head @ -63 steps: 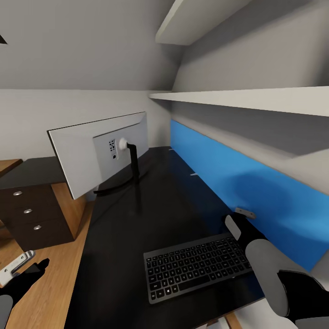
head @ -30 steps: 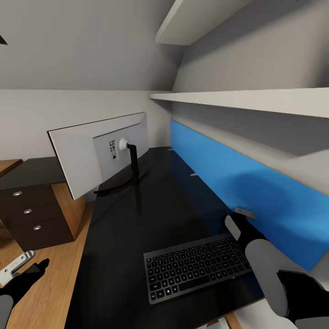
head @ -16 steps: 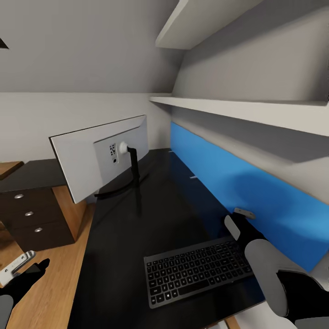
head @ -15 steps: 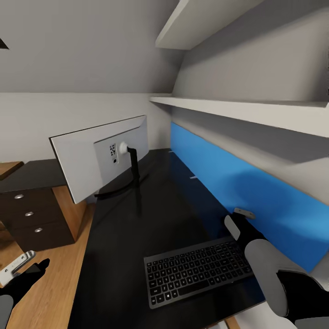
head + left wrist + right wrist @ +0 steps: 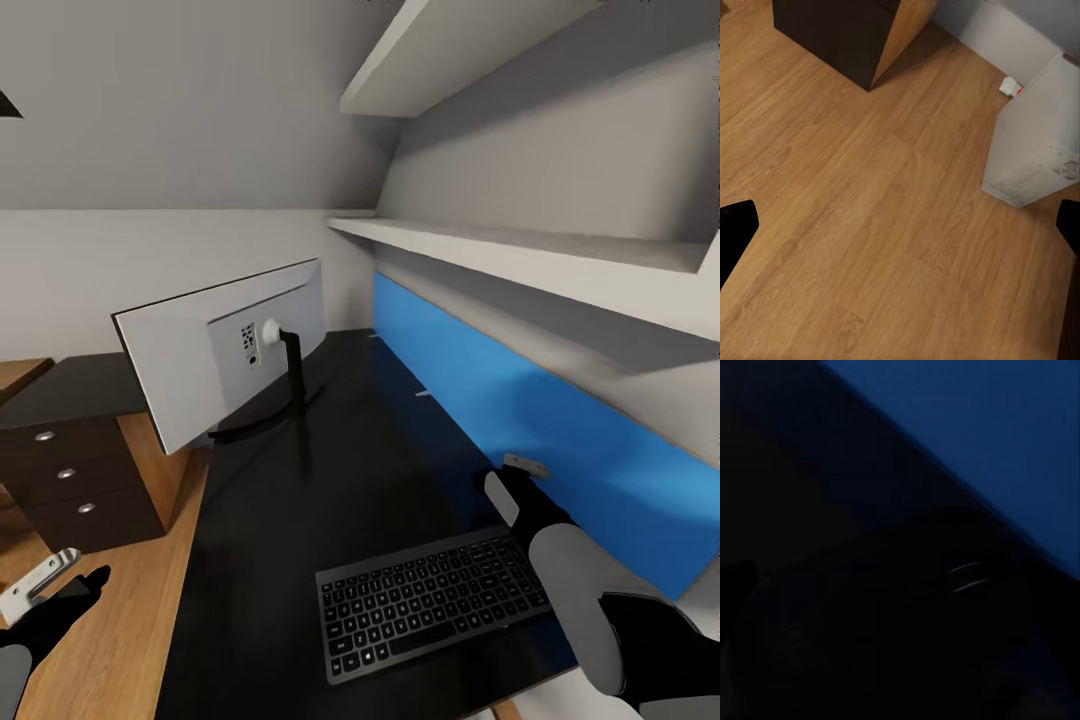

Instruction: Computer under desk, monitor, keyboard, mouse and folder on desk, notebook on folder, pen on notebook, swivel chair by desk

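Observation:
The monitor stands on the black desk with its white back toward me. The keyboard lies flat near the desk's front edge. My right gripper sits low over the desk just beyond the keyboard's far right corner, by the blue wall panel. The right wrist view is very dark; a rounded black mouse lies close under the fingers, which appear spread. My left gripper hangs open over the wood floor. The pale computer stands on the floor.
A black drawer unit with silver knobs stands left of the monitor. Two white shelves jut out over the desk's right side. A small white object lies by the wall near the computer.
The whole head view has shifted slightly, so the camera moved. Both arms, the keyboard and the monitor have stayed where they were.

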### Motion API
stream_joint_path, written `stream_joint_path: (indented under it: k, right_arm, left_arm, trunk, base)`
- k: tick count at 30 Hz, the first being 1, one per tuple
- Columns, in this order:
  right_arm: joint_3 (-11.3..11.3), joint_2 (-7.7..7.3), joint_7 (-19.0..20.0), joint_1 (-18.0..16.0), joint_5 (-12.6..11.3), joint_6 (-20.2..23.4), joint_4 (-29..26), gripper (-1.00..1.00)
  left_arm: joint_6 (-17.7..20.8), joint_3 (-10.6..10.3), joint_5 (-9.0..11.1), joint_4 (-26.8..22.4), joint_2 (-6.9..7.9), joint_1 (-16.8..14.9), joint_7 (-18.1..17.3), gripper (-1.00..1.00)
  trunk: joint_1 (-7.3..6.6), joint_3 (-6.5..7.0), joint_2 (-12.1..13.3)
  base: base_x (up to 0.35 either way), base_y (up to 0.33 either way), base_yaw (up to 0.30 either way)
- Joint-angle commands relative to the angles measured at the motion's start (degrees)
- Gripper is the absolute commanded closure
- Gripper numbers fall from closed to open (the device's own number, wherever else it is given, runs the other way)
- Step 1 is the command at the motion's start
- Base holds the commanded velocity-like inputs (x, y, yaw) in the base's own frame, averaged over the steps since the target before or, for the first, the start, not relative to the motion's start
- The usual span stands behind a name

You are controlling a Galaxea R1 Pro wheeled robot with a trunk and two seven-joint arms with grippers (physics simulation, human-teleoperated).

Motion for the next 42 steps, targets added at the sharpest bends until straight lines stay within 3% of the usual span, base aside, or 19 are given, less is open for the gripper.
stream_joint_path:
  k: [1,5,9,11,15,24,26,29,34,37,42]
  right_arm:
    - [0.11,0.01,0.49,-0.01,-0.52,0.18,-0.11,1.0]
    - [1.0,0.55,2.3,0.27,-0.5,0.02,-0.3,1.0]
    - [2.43,4.5,2.41,0.96,-0.31,-1.91,-0.59,1.0]
    - [4.43,5.67,2.38,1.86,0.07,-3.79,-0.63,1.0]
    - [8.45,6.41,2.3,2.74,0.42,-5.58,-0.71,1.0]
    - [10.09,9.23,2.1,4.69,0.64,-8.1,-2.69,1.0]
    - [10.65,9.59,2.01,7.25,0.73,-8.21,-7.05,1.0]
    - [14.62,9.83,0.49,12.37,0.8,-7.36,-15.72,1.0]
    - [20.18,10.07,-6.05,19.81,0.53,-2.96,-29.26,1.0]
    - [23.92,10.0,-7.42,24.24,0.46,-1.21,-37.26,1.0]
    - [26.24,9.98,-7.84,28.06,0.31,1.2,-43.75,1.0]
  left_arm:
    - [0.18,0.0,0.61,-0.08,0.01,-0.04,0.51,-1.0]
    - [0.12,-1.46,0.53,-0.03,0.01,-0.04,0.52,-1.0]
    - [0.08,-2.05,0.59,0.18,0.01,-0.04,0.51,-1.0]
    - [0.08,-2.14,0.6,0.23,0.01,-0.04,0.51,-1.0]
    - [0.08,-2.19,0.61,0.27,0.08,-0.04,0.51,-1.0]
    - [0.07,-2.21,0.61,0.33,0.1,-0.04,0.51,-1.0]
    - [0.07,-2.21,0.6,0.35,0.1,-0.04,0.51,-1.0]
    - [0.13,-2.16,0.57,0.33,0.1,-0.04,0.45,-1.0]
    - [0.23,-2.12,0.56,0.31,0.1,-0.04,0.36,-1.0]
    - [0.24,-2.12,0.56,0.32,0.15,-0.04,0.34,-1.0]
    - [0.25,-2.12,0.53,0.35,0.18,-0.04,0.34,-1.0]
  trunk:
    - [-0.23,0.12,0.38]
    - [-1.11,0.84,1.99]
    - [-1.98,1.56,3.59]
    - [-2.42,1.92,4.39]
    - [-3.3,2.64,6.0]
    - [-5.28,4.25,9.61]
    - [-5.72,4.61,10.41]
    - [-5.72,4.61,10.41]
    - [-5.72,4.61,10.41]
    - [-5.72,4.61,10.41]
    - [-5.72,4.61,10.41]
  base:
    - [0.0,0.0,0.0]
    - [0.0,0.0,0.0]
    - [0.0,0.0,0.0]
    - [0.0,0.0,0.0]
    - [0.0,0.0,0.0]
    - [0.0,0.0,0.0]
    - [0.0,0.0,0.0]
    - [0.0,0.0,0.0]
    - [0.0,0.0,0.0]
    - [0.0,0.0,0.0]
    - [0.0,0.0,0.0]
